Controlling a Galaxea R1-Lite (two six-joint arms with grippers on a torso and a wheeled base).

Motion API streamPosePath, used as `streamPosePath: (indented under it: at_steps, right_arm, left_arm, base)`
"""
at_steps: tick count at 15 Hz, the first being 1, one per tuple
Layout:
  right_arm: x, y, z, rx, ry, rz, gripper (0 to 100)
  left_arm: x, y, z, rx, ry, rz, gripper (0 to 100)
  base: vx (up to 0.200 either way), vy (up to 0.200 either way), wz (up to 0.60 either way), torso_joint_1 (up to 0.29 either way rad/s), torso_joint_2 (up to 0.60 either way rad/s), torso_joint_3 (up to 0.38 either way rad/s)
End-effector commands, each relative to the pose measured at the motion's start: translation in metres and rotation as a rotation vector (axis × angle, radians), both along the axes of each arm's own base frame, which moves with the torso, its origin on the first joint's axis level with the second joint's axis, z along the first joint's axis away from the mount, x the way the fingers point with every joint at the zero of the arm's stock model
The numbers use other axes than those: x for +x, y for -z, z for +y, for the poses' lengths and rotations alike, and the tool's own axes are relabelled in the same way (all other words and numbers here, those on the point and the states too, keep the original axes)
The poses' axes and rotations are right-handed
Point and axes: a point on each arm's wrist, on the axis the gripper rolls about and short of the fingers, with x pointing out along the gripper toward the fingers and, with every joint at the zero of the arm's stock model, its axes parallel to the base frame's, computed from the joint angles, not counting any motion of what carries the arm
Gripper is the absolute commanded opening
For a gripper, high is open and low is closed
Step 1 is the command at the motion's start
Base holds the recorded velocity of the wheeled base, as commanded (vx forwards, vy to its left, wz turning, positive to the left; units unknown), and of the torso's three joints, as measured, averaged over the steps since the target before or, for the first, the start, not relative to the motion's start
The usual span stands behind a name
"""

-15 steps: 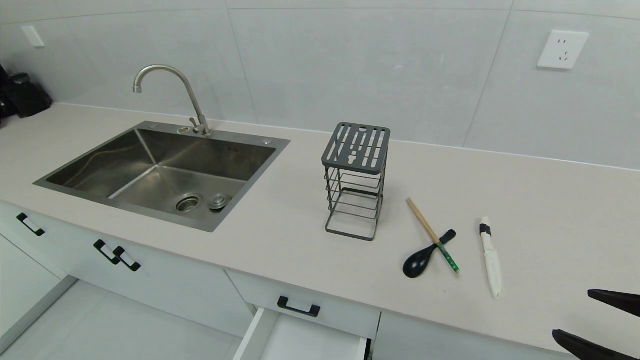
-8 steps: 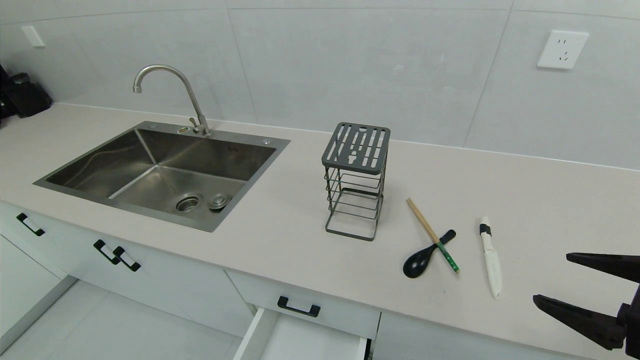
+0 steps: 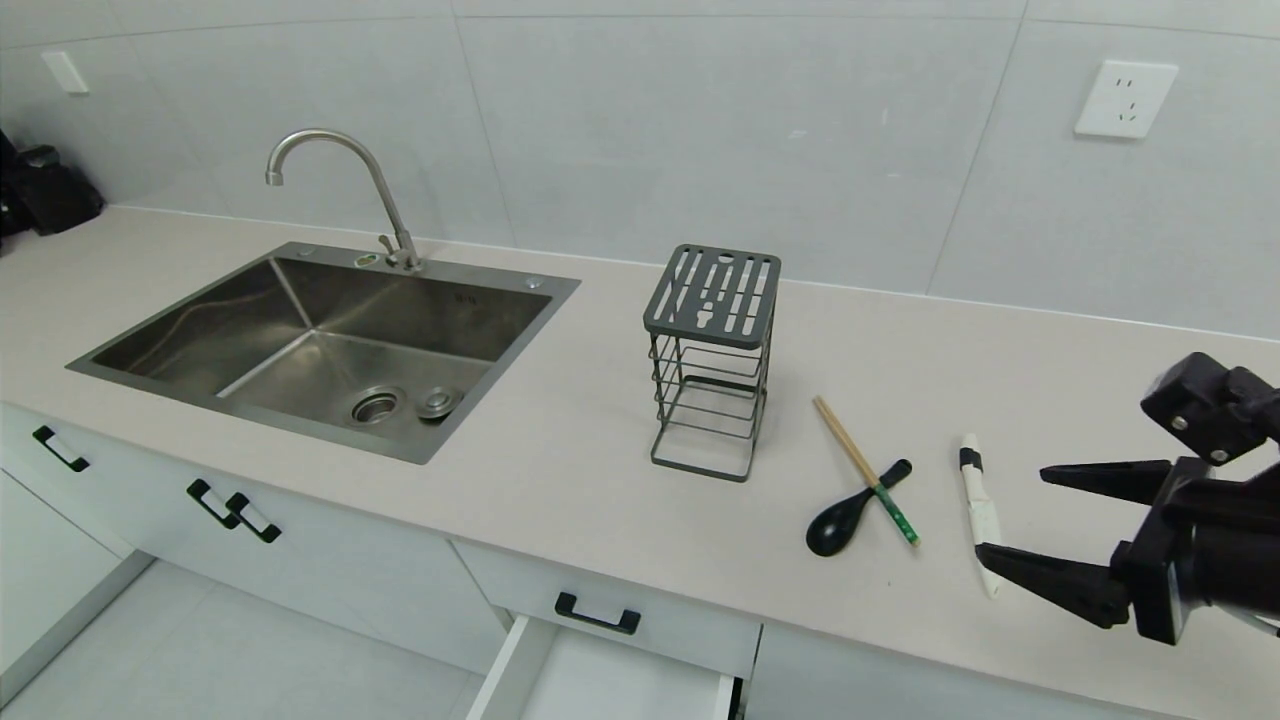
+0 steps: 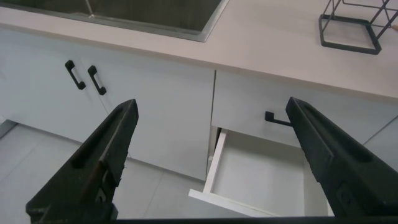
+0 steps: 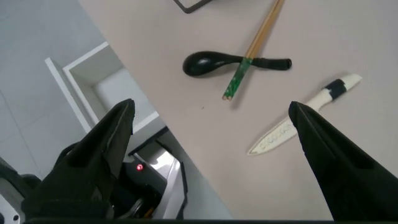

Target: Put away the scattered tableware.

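Note:
On the beige countertop (image 3: 600,480) lie a black spoon (image 3: 845,515) (image 5: 233,63), a pair of chopsticks (image 3: 865,470) (image 5: 255,46) crossing its handle, and a white knife (image 3: 978,505) (image 5: 301,123) with a black band. A dark wire cutlery rack (image 3: 712,365) stands upright left of them. My right gripper (image 3: 1010,520) (image 5: 211,155) is open, hovering just right of the knife and above the counter's front edge. My left gripper (image 4: 211,155) is open, low in front of the cabinets, holding nothing.
A steel sink (image 3: 320,345) with a faucet (image 3: 345,190) takes up the counter's left half. Below the counter a white drawer (image 3: 600,680) (image 4: 261,174) stands pulled out. Cabinet doors with black handles (image 4: 84,76) are on the left. A wall socket (image 3: 1125,98) is at the back right.
My right gripper has risen and moved left, from the lower right corner to beside the knife, with its fingers open throughout. The tableware has not moved.

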Motion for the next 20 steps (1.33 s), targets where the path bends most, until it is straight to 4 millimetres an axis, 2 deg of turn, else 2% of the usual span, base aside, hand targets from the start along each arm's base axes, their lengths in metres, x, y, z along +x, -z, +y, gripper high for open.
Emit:
streamPosePath:
  at_steps: [1, 7, 16, 20]
  right_arm:
    - [0.017, 0.010, 0.009, -0.021, -0.013, 0.060, 100]
    - [0.046, 0.042, 0.021, -0.045, 0.006, 0.212, 100]
    - [0.060, 0.060, 0.032, -0.115, 0.032, 0.263, 100]
    - [0.092, 0.076, 0.043, -0.168, 0.084, 0.290, 100]
  left_arm:
    - [0.000, 0.000, 0.000, 0.000, -0.002, 0.001, 100]
    - [0.000, 0.000, 0.000, 0.000, 0.000, 0.001, 100]
    - [0.000, 0.000, 0.000, 0.000, -0.002, 0.001, 100]
    - [0.000, 0.000, 0.000, 0.000, 0.001, 0.002, 100]
  base:
    - [0.000, 0.000, 0.00, 0.000, 0.00, 0.000]
    - [0.000, 0.000, 0.00, 0.000, 0.00, 0.000]
    - [0.000, 0.000, 0.00, 0.000, 0.00, 0.000]
    - [0.000, 0.000, 0.00, 0.000, 0.00, 0.000]
